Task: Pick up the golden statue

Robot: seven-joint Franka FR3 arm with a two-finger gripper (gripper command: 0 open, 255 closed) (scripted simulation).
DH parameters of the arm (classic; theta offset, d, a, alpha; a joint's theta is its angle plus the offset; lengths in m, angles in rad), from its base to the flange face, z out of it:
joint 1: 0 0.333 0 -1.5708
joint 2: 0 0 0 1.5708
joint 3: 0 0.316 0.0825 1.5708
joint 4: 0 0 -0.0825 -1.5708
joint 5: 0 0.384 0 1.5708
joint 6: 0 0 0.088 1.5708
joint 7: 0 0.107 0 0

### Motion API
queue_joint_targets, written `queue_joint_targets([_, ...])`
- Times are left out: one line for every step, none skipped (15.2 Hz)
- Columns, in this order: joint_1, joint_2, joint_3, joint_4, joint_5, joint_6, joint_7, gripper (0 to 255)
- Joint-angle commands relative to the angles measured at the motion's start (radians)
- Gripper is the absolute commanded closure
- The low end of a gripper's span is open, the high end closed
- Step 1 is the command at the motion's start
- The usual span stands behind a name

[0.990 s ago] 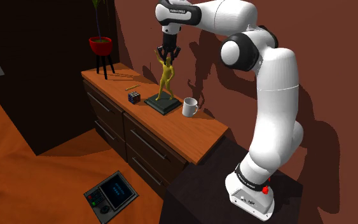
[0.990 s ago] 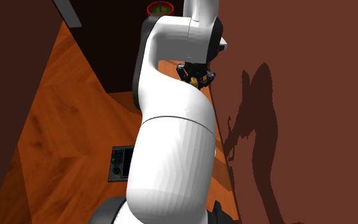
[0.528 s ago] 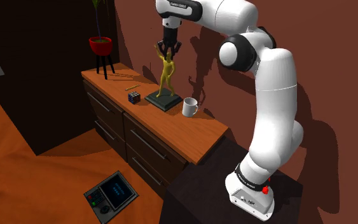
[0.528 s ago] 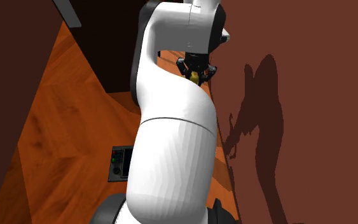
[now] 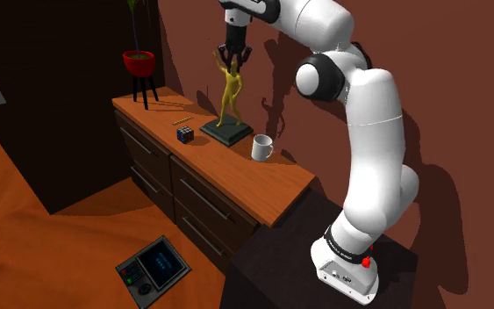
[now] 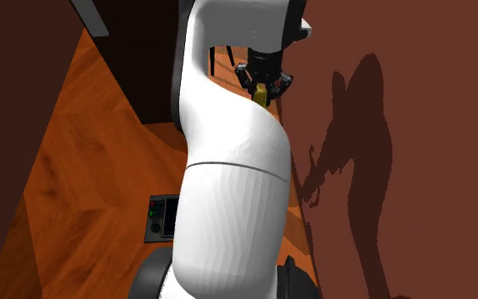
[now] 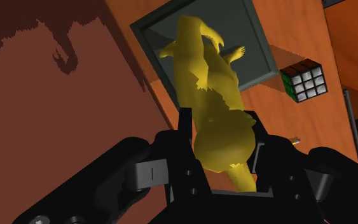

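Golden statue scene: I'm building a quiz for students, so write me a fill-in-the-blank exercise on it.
The gripper is ___ on the golden statue.
The white ___ stands at the shoulder view's right of the statue.
The Rubik's cube lies at the shoulder view's ___ of the statue.
Missing words: shut; mug; left.

A lived-in room of a home: a wooden drawer cabinet (image 5: 192, 200) against a red-brown wall (image 5: 447, 70), an orange plank floor (image 5: 25, 255), a potted plant (image 5: 139, 61) at ten o'clock, and a white mug (image 5: 261, 147) and puzzle cube (image 5: 184, 134) on its surface (image 5: 236, 171).
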Motion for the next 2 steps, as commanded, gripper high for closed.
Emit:
queue_joint_targets([-0.002, 0.011, 0.000, 0.039, 0.001, -0.026, -0.001, 255])
queue_joint_targets([-0.002, 0.010, 0.000, 0.038, 0.001, -0.026, -0.001, 255])
